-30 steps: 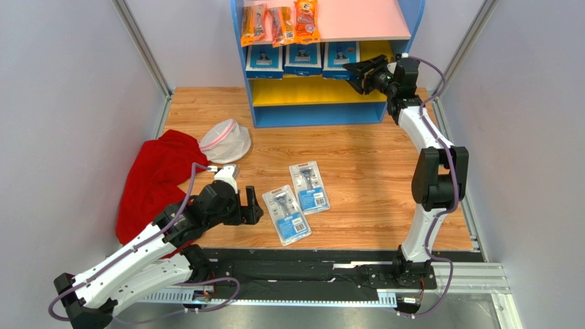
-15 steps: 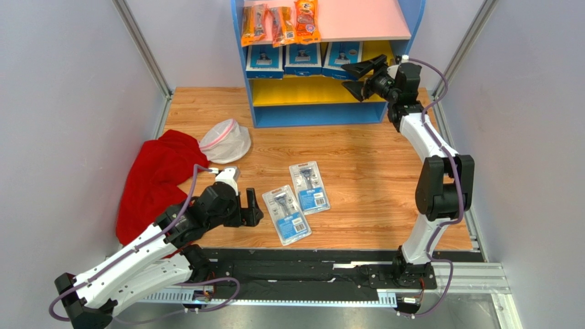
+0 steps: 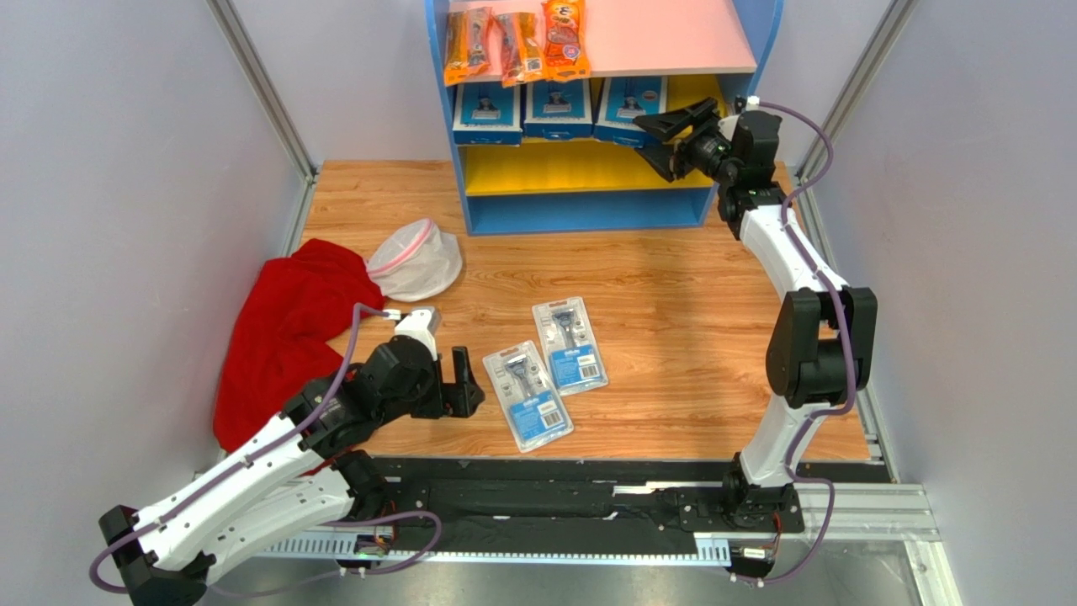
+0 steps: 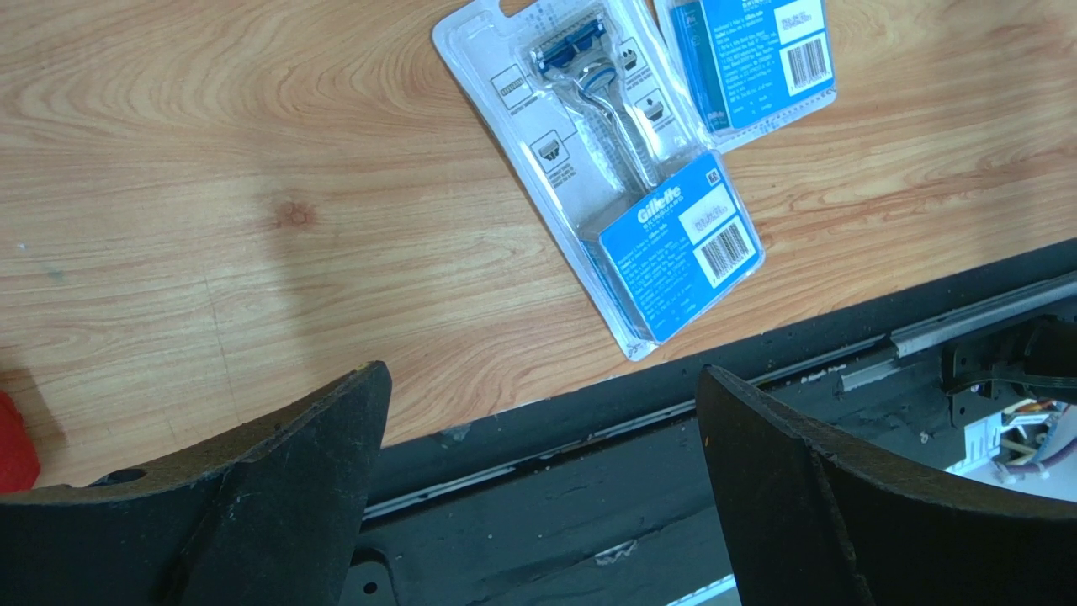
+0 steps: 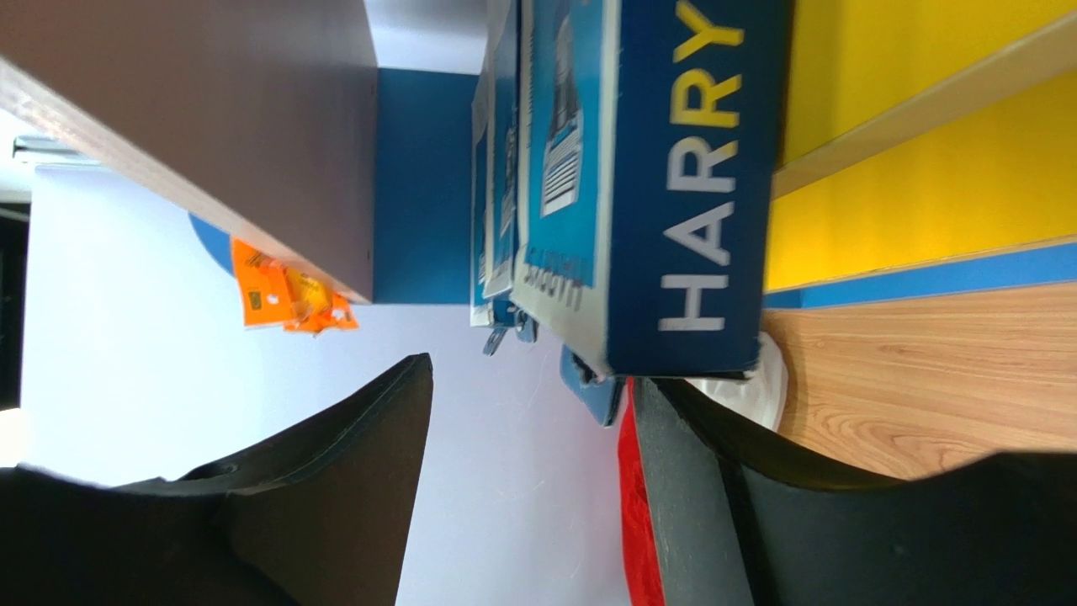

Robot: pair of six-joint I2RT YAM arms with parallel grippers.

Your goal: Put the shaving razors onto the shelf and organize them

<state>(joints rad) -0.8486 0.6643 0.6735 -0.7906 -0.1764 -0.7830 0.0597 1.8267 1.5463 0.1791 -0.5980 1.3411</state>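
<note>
three larger blue razor packs [image 3: 558,107] stand in a row on the upper yellow board of the shelf [image 3: 582,211], under the pink top board [image 3: 657,38] where orange packets [image 3: 512,42] lie at its left end. the right pincer [image 3: 651,131] hangs at the row's right end, jaws apart, gripping nothing. two smaller razor packs [image 3: 527,394] lie flat near the middle of the desk's [image 3: 683,316] near edge, the left pincer [image 4: 541,379] spread wide just left of them, with a red cloth [image 3: 285,335] and a white mesh bag [image 3: 417,259] toward the left edge.
</note>
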